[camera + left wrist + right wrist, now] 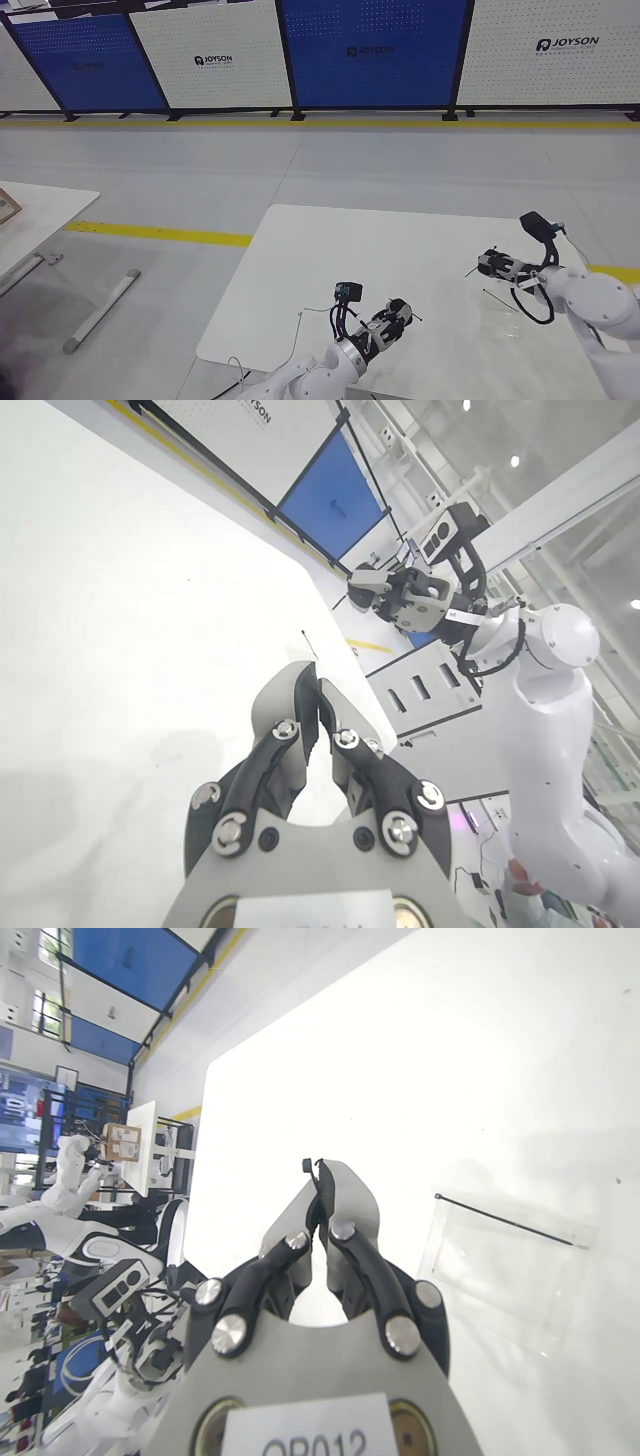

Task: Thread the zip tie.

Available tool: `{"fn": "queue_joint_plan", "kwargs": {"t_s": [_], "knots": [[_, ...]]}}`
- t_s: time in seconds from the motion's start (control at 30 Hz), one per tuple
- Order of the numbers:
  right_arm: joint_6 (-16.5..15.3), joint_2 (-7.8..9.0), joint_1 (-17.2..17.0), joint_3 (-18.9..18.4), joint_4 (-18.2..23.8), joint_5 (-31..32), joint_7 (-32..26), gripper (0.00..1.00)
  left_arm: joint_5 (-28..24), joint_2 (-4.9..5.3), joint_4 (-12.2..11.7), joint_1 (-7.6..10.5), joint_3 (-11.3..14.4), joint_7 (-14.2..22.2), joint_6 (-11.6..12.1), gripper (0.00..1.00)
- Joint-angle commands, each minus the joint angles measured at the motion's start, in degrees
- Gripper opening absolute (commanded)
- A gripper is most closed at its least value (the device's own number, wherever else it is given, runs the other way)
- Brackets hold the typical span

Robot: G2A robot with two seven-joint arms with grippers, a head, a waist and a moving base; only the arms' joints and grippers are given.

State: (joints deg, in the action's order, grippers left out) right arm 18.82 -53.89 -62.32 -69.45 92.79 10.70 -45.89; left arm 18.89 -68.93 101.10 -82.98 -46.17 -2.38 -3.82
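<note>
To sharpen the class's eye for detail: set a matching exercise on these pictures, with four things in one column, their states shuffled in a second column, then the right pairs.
Things:
1 left gripper
2 right gripper
3 loose zip tie
4 clear bag

States:
A flat on the white table
B shut on a held zip tie, head poking out
C lying straight on the bag
D shut on a thin black strip

Pairs: 1-D; 2-B; 3-C; 4-A

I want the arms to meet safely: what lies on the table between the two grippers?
Bare table in the top view, between the left gripper and the right gripper; the loose zip tie lies aside, by the right one.
</note>
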Motion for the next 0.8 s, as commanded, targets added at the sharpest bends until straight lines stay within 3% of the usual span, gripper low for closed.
{"fn": "queue_joint_plan", "kwargs": {"t_s": [0.0, 0.17, 0.77], "knots": [[-0.37, 0.23, -2.95, -2.29, 2.67, -1.87, 1.8, 0.0, 0.0, 0.0, 0.0, 0.0, 0.0, 0.0, 0.0, 0.0], [0.27, 0.4, -7.64, -4.73, 7.74, -2.79, 5.62, 0.0, 0.0, 0.0, 0.0, 0.0, 0.0, 0.0, 0.0, 0.0], [0.27, 0.4, -7.64, -4.73, 7.74, -2.79, 5.62, 0.0, 0.0, 0.0, 0.0, 0.0, 0.0, 0.0, 0.0, 0.0]]}}
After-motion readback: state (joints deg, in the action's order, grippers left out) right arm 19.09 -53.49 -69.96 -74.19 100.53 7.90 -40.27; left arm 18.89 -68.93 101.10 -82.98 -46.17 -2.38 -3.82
